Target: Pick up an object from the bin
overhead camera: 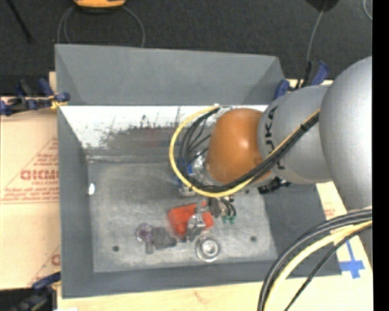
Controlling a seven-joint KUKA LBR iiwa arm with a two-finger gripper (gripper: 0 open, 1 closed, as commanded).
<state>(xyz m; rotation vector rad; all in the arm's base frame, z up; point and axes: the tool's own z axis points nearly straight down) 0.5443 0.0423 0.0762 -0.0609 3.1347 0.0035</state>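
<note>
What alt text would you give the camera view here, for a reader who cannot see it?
The tool is low over the floor of the grey bin, beside an orange-red object near the front middle. A silver ring and a purple-grey piece lie close by, nearer the front wall.

The claw (206, 220) partly hides a red object (178, 218); the orange cover (233, 144) hides the claw's top.
</note>
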